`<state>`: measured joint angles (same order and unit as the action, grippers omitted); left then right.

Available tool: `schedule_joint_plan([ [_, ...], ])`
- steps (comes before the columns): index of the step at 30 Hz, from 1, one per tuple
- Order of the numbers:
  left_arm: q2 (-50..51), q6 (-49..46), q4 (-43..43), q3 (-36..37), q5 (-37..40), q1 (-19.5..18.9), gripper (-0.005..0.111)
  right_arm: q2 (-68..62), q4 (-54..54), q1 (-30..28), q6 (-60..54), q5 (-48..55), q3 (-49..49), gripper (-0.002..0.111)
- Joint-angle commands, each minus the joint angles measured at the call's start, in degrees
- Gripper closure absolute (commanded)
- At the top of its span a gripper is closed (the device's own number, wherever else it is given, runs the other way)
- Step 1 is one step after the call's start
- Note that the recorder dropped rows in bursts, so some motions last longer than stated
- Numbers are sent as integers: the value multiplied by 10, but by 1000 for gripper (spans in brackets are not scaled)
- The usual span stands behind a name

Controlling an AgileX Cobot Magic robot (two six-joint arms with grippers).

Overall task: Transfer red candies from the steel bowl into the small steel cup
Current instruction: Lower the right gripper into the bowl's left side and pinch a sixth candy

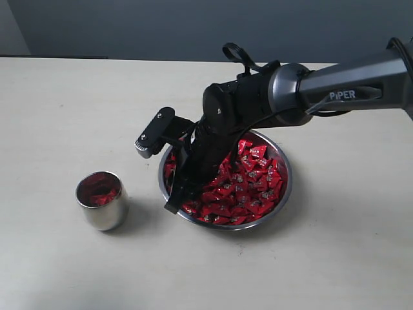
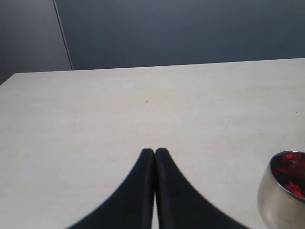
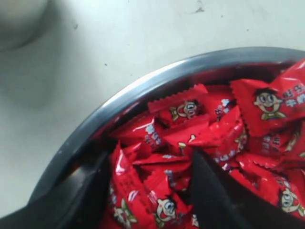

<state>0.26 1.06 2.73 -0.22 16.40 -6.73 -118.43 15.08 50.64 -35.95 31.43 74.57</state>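
Plainly, "PiPER" marks the right arm (image 1: pixel 352 76); cartoon faces mark the red candies (image 3: pixel 190 110).

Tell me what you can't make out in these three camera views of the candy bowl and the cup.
1. Exterior view: part of the steel bowl and of the red candies, hidden by the right arm.
2. Left wrist view: the small steel cup, cut off by the frame's edge, so its fill is unclear.
3. Right wrist view: a blurred pale shape beyond the bowl, unidentifiable.
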Motion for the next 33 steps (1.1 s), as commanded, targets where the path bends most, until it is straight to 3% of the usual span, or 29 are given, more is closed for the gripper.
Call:
schedule_joint_plan([
  [1,-3,1,-1,2,-1,0,106,5,-11,1,2,-2,0,62],
  [33,-3,1,-1,2,-1,0,106,15,-50,0,61,48,42,61],
])
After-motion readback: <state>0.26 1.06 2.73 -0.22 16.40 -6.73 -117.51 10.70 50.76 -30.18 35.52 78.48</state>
